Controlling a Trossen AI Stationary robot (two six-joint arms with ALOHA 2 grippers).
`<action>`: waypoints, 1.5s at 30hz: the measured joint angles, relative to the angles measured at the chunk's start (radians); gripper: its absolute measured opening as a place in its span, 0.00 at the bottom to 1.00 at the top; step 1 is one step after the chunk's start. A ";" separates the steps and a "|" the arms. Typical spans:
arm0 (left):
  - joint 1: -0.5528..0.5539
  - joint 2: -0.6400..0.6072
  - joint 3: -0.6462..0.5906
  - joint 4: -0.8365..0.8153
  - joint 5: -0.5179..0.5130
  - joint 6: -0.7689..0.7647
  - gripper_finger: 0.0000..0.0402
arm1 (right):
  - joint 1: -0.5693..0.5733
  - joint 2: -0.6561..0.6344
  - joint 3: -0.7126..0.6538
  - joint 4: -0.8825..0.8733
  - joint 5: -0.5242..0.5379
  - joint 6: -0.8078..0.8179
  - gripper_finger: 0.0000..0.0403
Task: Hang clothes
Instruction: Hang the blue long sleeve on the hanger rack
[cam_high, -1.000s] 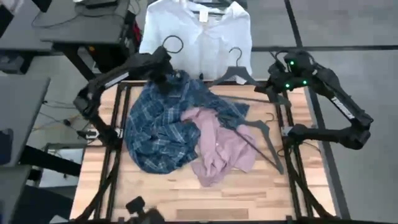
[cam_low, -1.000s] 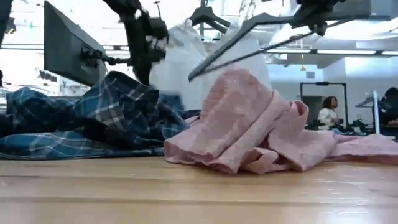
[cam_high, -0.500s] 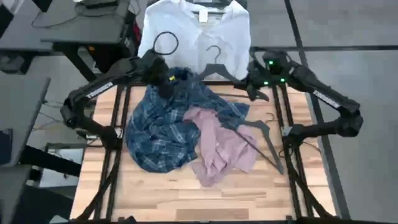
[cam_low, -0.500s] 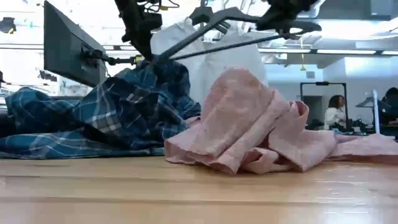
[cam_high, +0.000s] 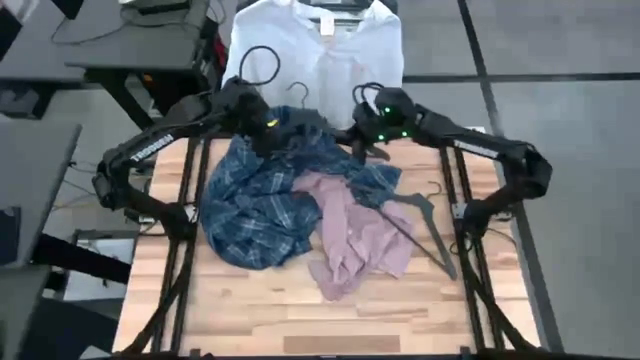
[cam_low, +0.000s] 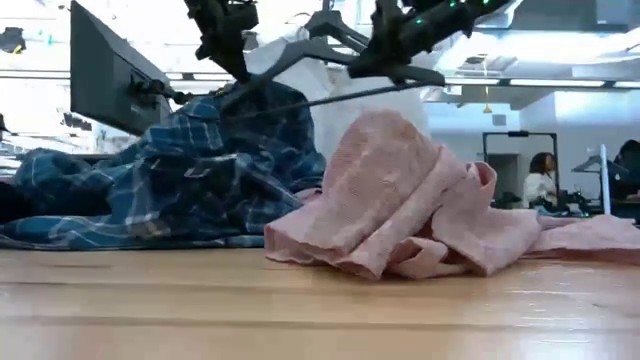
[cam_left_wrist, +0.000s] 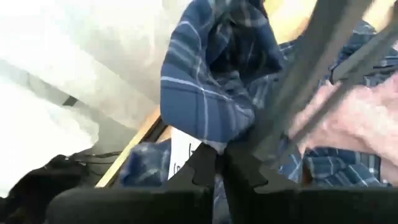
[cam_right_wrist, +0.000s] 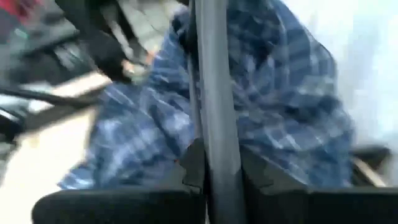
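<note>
Both arms have closed in at the bench's far edge since a second ago, the right one swinging its hanger leftward to the lifted plaid

To do this well, the hanger (cam_high: 318, 108) end should slide inside the plaid shirt (cam_high: 262, 195) collar opening while the left gripper (cam_high: 268, 132), clamped on a fold of plaid, keeps that cloth raised and taut. Right gripper (cam_high: 372, 128) is pinched on the hanger bar. Left arm reaches in from the left, right arm stretches across from the right, wrists near each other above the plaid's far edge. Pink shirt (cam_high: 355, 235) lies crumpled mid-bench (cam_high: 400, 315); white shirt (cam_high: 315, 55) already hangs beyond the far edge; a spare hanger (cam_high: 425, 228) rests beside the pink one
</note>
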 joint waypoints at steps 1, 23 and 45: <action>0.000 0.000 0.000 0.006 0.002 0.000 0.00 | 0.008 0.022 0.000 0.006 -0.003 0.011 0.06; -0.002 -0.001 0.000 0.018 0.019 0.094 0.00 | 0.198 0.477 0.000 0.606 0.213 0.347 0.06; 0.024 -0.098 0.002 -0.181 -0.044 0.149 0.35 | 0.167 0.468 0.000 0.601 0.207 0.326 0.06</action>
